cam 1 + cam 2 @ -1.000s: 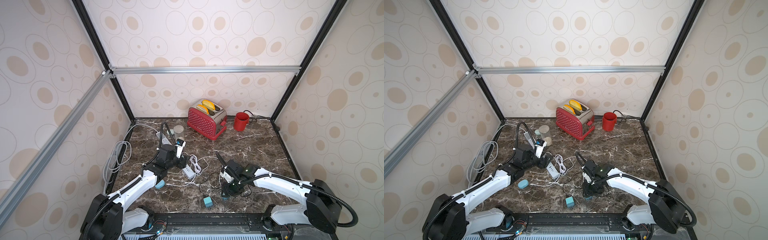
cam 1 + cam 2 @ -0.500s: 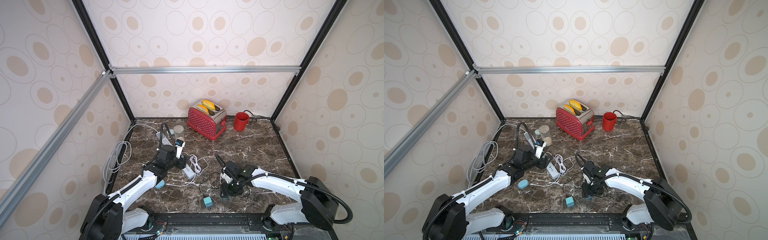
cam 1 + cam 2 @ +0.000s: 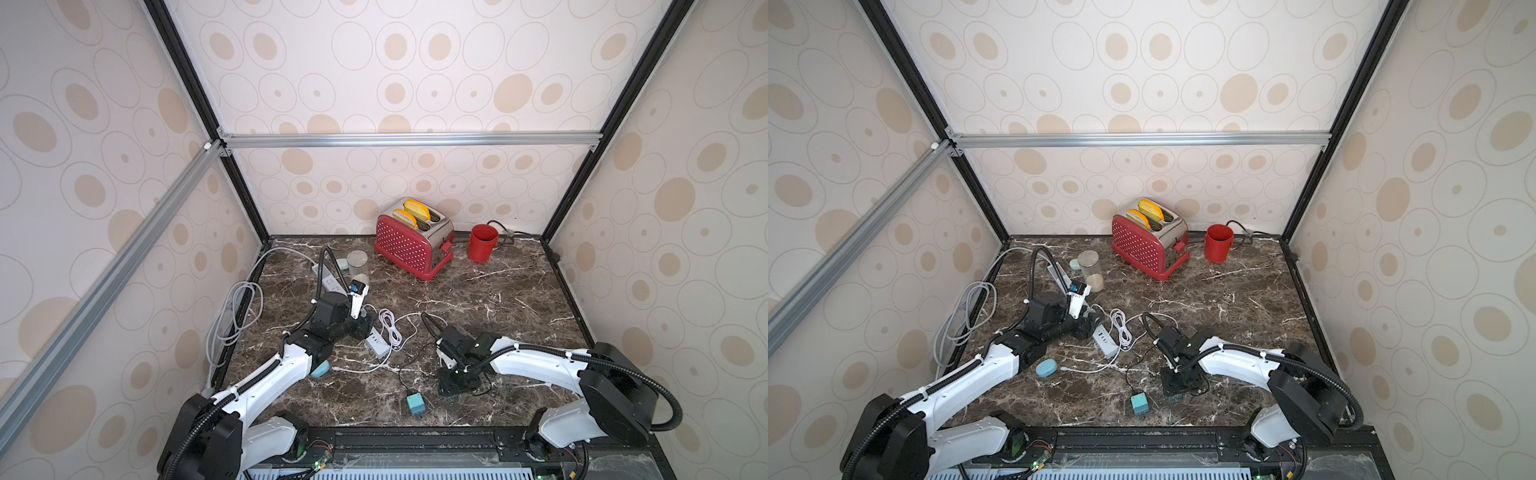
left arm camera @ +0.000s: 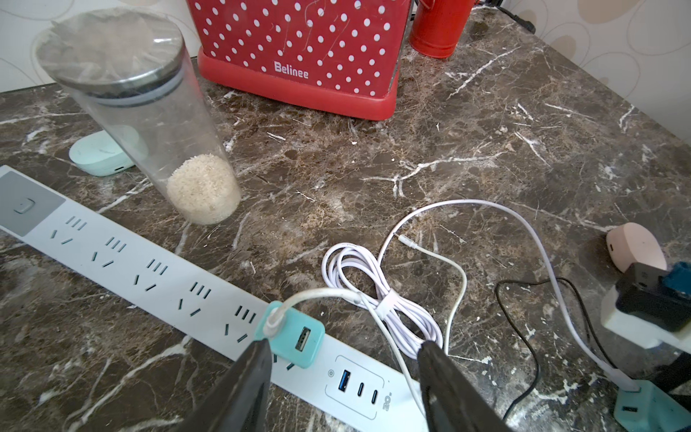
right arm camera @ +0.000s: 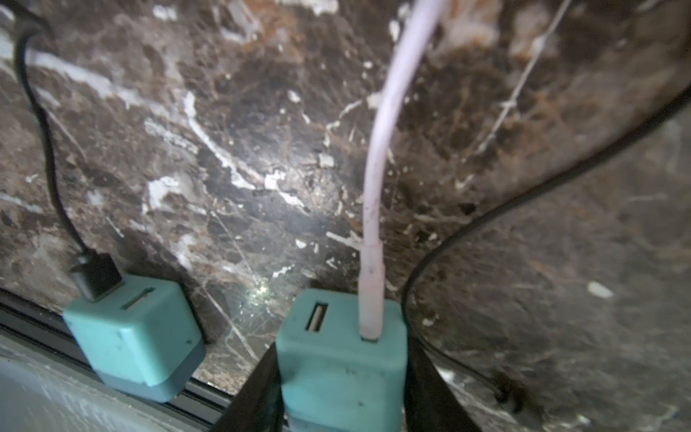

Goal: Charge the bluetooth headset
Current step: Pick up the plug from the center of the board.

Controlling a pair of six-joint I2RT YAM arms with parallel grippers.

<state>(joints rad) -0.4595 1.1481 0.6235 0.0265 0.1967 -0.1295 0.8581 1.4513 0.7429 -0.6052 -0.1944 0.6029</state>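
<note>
My right gripper [image 5: 342, 344] [image 3: 451, 390] points down at the table's front and is shut on a teal USB charger [image 5: 342, 374], which has a white cable [image 5: 377, 168] plugged into it. A second teal charger [image 5: 134, 336] [image 3: 415, 404] with a black cable lies beside it. My left gripper [image 4: 344, 346] [image 3: 363, 328] hangs open over the white power strip [image 4: 131, 262], next to a third teal charger [image 4: 295, 336] plugged into the strip. A pink headset case [image 4: 635, 250] lies by the right wrist. A blue case [image 3: 1046, 368] lies by my left forearm.
A mint case [image 4: 101, 157] sits behind a clear jar of rice [image 4: 157, 131]. A red dotted toaster [image 3: 411, 245] and a red cup [image 3: 482, 243] stand at the back. A coiled white cable [image 4: 389, 299] lies by the strip. Grey cable loops [image 3: 235, 316] run along the left wall.
The right gripper's jaws closed in on the teal charger, and the arm shifted only slightly. The left arm has not moved.
</note>
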